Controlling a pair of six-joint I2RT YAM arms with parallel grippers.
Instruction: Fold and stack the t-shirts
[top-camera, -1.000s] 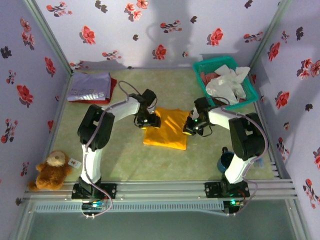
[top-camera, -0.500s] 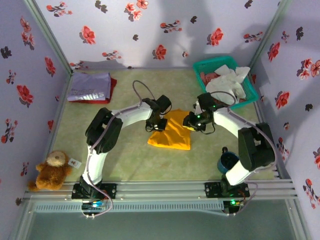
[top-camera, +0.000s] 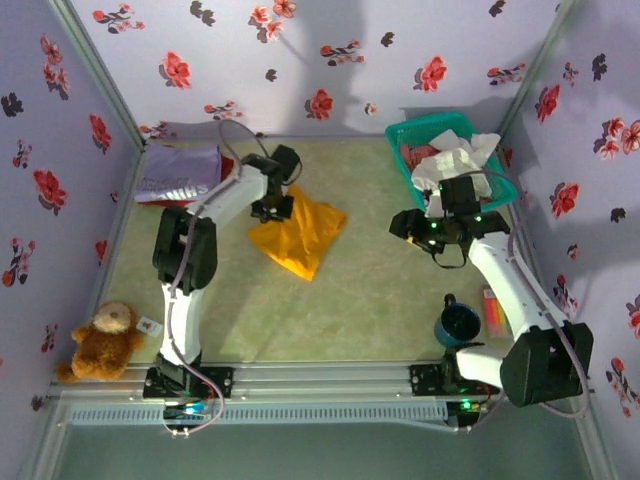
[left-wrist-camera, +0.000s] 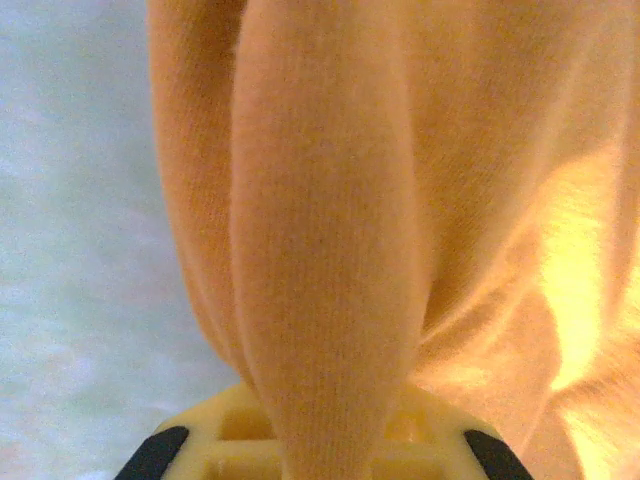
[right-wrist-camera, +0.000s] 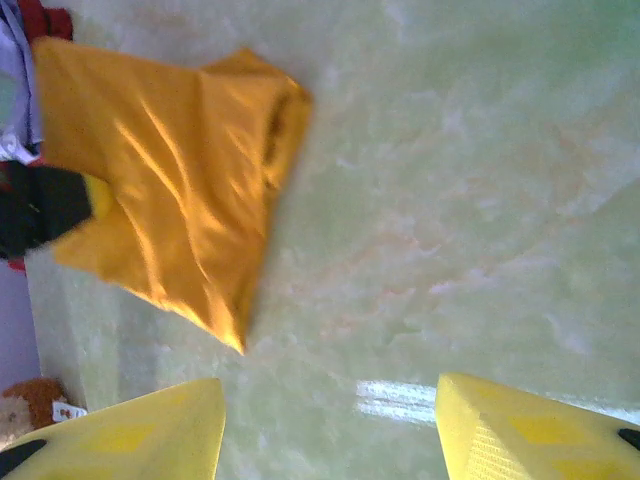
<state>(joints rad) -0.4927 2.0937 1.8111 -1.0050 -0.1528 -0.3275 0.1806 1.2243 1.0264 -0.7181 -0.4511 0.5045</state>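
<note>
The orange-yellow t-shirt (top-camera: 298, 232) hangs bunched from my left gripper (top-camera: 272, 206), which is shut on its upper left corner; the cloth (left-wrist-camera: 330, 200) runs down between the jaws. Its lower part trails on the mat. The same orange-yellow t-shirt (right-wrist-camera: 170, 190) lies to the left of my right gripper (right-wrist-camera: 330, 420), which stands open over bare mat with nothing between its fingers (right-wrist-camera: 520, 430). My right gripper (top-camera: 420, 228) hovers near the basket. A lavender t-shirt with white lettering (top-camera: 180, 172) lies folded on a red t-shirt (top-camera: 226, 176) at the back left.
A teal basket (top-camera: 402, 136) at the back right holds a white t-shirt (top-camera: 455, 160) and reddish cloth (top-camera: 420, 152). A dark blue mug (top-camera: 456, 322) stands near the right arm's base. A brown teddy bear (top-camera: 100, 340) sits at the front left.
My left gripper has dragged the orange-yellow t-shirt back and to the left, toward the lavender pile. My right gripper has let go of it and pulled away to the right.
</note>
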